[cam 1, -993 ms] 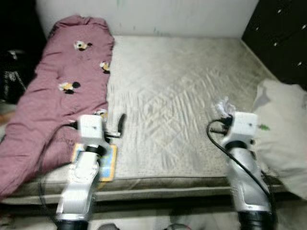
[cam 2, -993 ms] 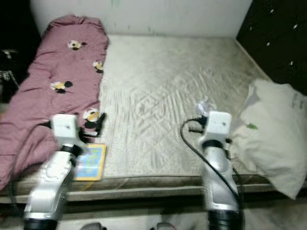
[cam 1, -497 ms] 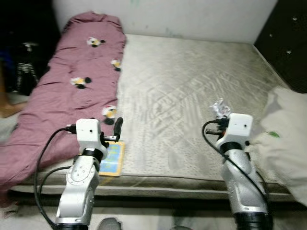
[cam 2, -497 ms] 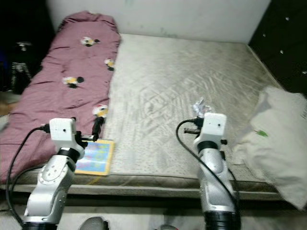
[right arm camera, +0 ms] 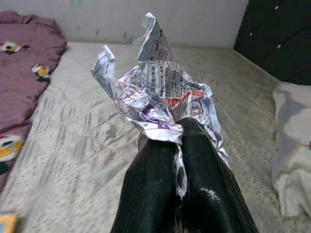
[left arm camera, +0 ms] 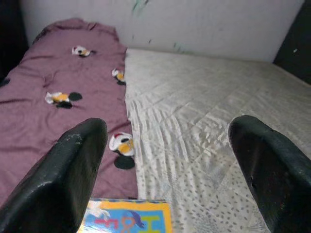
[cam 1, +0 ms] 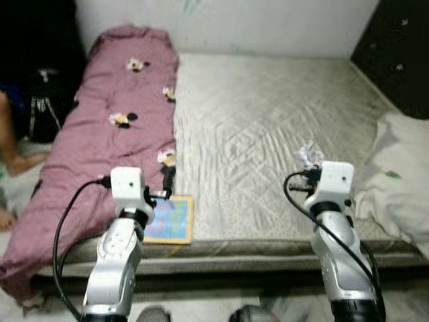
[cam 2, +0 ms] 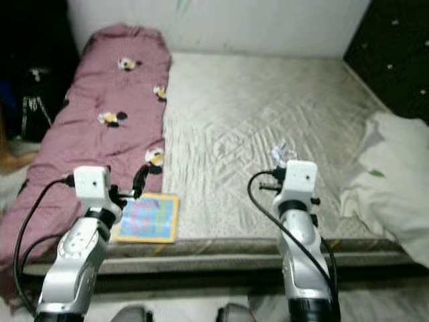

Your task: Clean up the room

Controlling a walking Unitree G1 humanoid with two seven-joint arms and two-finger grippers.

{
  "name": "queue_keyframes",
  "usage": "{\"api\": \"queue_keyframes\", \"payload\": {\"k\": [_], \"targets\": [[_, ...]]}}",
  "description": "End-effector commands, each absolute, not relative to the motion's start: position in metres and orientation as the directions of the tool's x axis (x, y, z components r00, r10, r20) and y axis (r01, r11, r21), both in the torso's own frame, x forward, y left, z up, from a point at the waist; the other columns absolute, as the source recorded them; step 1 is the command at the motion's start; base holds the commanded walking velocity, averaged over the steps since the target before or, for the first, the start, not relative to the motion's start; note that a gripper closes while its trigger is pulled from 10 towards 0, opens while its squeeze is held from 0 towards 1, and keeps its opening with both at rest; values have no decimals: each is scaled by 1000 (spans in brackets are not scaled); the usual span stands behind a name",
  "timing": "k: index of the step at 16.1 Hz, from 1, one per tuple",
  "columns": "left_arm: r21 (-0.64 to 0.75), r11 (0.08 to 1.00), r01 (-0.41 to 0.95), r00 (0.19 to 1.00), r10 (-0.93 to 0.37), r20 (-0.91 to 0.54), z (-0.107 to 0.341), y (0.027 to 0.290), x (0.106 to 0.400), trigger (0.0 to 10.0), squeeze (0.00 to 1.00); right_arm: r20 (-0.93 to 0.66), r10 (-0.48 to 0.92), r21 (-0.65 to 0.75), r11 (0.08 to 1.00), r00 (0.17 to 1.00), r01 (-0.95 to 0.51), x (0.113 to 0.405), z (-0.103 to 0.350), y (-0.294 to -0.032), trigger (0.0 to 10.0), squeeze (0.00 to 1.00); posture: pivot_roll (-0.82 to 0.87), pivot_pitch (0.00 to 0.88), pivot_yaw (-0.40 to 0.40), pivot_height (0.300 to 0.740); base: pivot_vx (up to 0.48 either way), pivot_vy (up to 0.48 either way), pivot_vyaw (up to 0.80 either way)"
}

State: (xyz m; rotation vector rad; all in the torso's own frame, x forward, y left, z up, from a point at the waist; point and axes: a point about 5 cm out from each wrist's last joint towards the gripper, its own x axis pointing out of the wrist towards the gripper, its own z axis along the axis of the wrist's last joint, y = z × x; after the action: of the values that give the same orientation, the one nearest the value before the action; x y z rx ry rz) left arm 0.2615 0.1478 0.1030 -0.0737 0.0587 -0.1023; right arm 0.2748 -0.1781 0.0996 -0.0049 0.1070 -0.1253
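My right gripper (right arm camera: 180, 141) is shut on a crumpled piece of newspaper, held above the mattress (cam 1: 268, 127) near its front right. The same newspaper (cam 1: 308, 155) pokes up beyond my right wrist. My left gripper (left arm camera: 165, 145) stands open with nothing between its fingers (left arm camera: 73, 170), just above a colourful picture book (cam 1: 169, 219) that lies at the mattress's front edge. A maroon blanket (cam 1: 114, 134) with cartoon mouse prints covers the mattress's left side.
A white pillow (cam 1: 402, 181) rests at the mattress's right front. A dark cabinet (cam 1: 402, 54) stands at the back right. At the far left are a dark bag (cam 1: 43, 100) and a person's bare leg (cam 1: 13, 151). A white wall (cam 1: 228, 23) runs behind.
The whole view has shifted as the camera moved, bringing the floor left of the bed and a person's leg into sight. Both arms hold the same pose, and the newspaper stays gripped.
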Motion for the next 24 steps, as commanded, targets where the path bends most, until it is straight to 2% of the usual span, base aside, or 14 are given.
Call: {"api": "queue_keyframes", "payload": {"k": [1,15,17,24], "targets": [[-64,995,80,995,-84,-53,104,154,261,10000,0,-80,-95,-4,996,992,95,279,107,-170,10000,0,-15,37,-75,740,0,465,0],[-54,996,74,996,-76,-41,105,154,262,10000,0,-82,-42,4,999,996,42,282,106,-162,10000,0,-10,31,-86,740,0,466,0],[-41,997,64,997,-66,-38,106,155,263,10000,0,-64,-13,-9,1000,998,12,282,109,-159,10000,0,-10,33,-84,740,0,0,0],[-23,999,43,999,-43,-30,106,156,263,10000,0,-63,7,-8,1000,998,-8,282,108,-156,10000,0,-8,35,-81,740,0,0,800]]}}
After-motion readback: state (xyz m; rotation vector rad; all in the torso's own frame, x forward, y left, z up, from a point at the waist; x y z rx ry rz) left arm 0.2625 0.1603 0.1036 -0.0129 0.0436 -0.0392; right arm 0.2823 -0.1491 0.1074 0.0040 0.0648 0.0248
